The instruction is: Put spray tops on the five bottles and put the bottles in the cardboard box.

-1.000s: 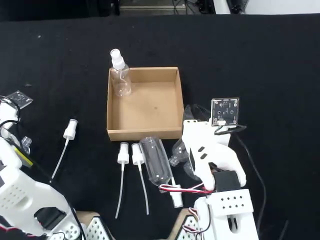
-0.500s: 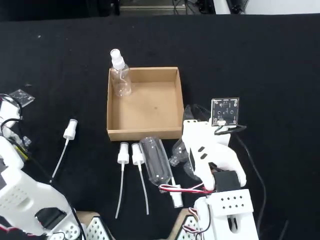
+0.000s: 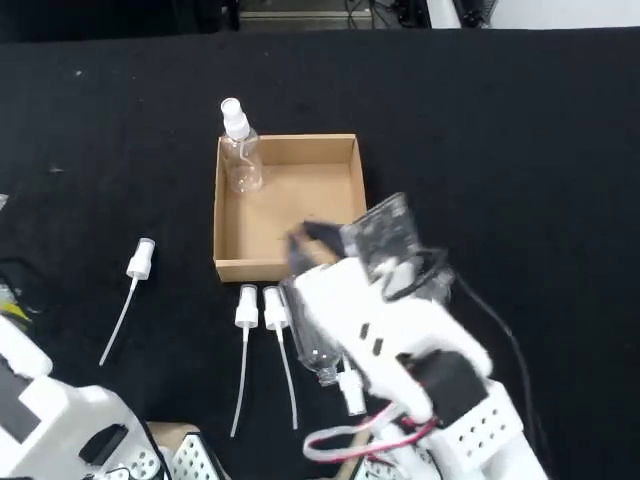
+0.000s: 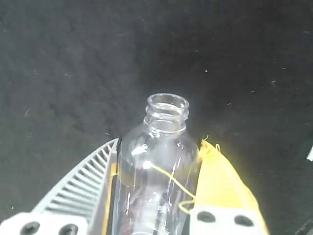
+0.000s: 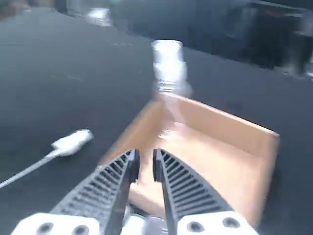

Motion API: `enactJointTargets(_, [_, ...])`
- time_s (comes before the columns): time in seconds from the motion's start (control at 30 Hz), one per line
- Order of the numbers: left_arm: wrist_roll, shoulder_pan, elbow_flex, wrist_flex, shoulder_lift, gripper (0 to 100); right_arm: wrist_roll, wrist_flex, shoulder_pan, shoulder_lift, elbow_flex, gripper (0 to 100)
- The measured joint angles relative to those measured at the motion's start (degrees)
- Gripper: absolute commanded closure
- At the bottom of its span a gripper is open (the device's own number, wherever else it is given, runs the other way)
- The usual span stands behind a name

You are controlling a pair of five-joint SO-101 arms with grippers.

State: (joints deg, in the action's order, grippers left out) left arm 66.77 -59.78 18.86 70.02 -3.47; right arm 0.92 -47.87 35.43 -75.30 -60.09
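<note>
My left gripper point(image 4: 160, 144) is shut on a clear bottle point(image 4: 164, 161) with an open neck and no spray top, held over the black table. My right gripper point(image 5: 143, 157) hangs over the front edge of the cardboard box point(image 3: 288, 268), fingers together and empty. In the high view it point(image 3: 303, 240) partly covers a clear bottle point(image 3: 318, 345) lying in front of the box. A bottle with a spray top point(image 3: 241, 160) stands in the box's back left corner. Loose spray tops point(image 3: 247, 305) lie at the left point(image 3: 140, 258) and side by side in front of the box, point(image 3: 275, 308).
Another spray top point(image 3: 350, 390) lies near the right arm's base. The left arm's white body point(image 3: 50, 420) fills the near left corner. In the right wrist view the box point(image 5: 230, 127), the topped bottle point(image 5: 168, 68) and a spray top point(image 5: 73, 140) lie ahead.
The right arm has swung left and up over the lying bottles to the box's front edge. The left arm's wrist has slid out past the left edge of the high view.
</note>
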Motion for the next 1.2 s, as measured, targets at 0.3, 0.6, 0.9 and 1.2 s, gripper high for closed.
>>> enactJointTargets(0.3, [-2.81, -7.47, 0.88, -2.73, -1.67, 97, 2.81, 18.99, 14.59, 22.15, 3.87, 94.6])
enactJointTargets(0.6, [-9.58, -15.74, 0.88, -4.48, -1.67, 97, 21.01, 23.38, 19.25, 56.09, 23.12, 89.7])
enactJointTargets(0.9, [-11.96, -17.93, 0.88, -7.74, -1.67, 97, 37.27, 23.47, 21.27, 84.31, 42.02, 79.9])
enactJointTargets(1.2, [-12.04, -17.93, 0.88, -7.74, -1.67, 97, 44.66, 23.47, 21.19, 100.66, 53.80, 80.2])
